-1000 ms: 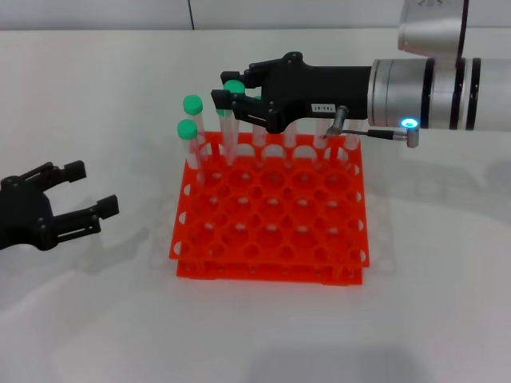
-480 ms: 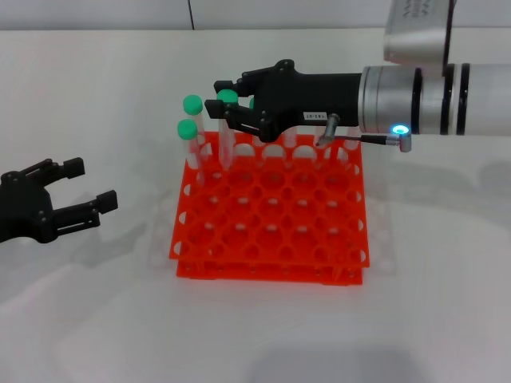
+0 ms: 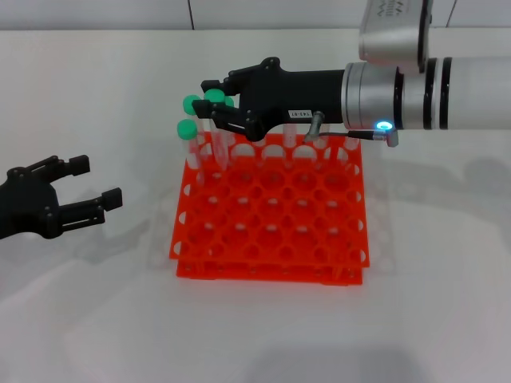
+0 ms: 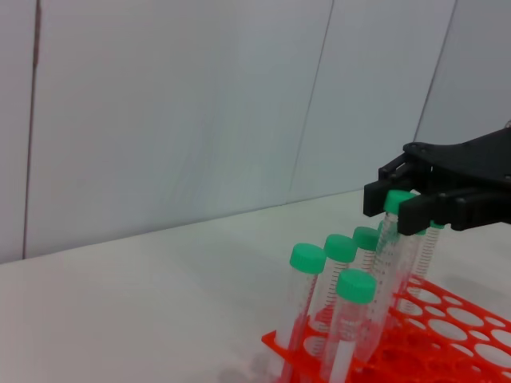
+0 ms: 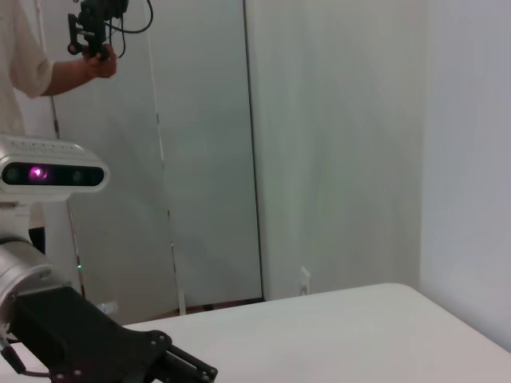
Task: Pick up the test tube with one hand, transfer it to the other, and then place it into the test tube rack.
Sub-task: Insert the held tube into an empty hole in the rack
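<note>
The orange test tube rack (image 3: 267, 270) stands mid-table. My right gripper (image 3: 209, 99), black with a white label and a blue wrist light, is above the rack's back left corner. It is shut on a green-capped test tube (image 3: 215, 96) just below the cap. The tube hangs tilted, its lower end down at the back-row holes. The left wrist view shows the same grip (image 4: 397, 201) over the rack (image 4: 447, 319). Other capped tubes (image 3: 188, 130) stand in that corner, some hidden behind the gripper. My left gripper (image 3: 96, 182) is open and empty, left of the rack.
Several green-capped tubes (image 4: 307, 258) stand close together in the rack's back left holes, right beside the held tube. The rack's middle and front holes are open. The right wrist view shows a wall, doors and a person in the background.
My right gripper has carried the tube to the left along the rack's back row and slightly away from me. My left gripper has barely moved.
</note>
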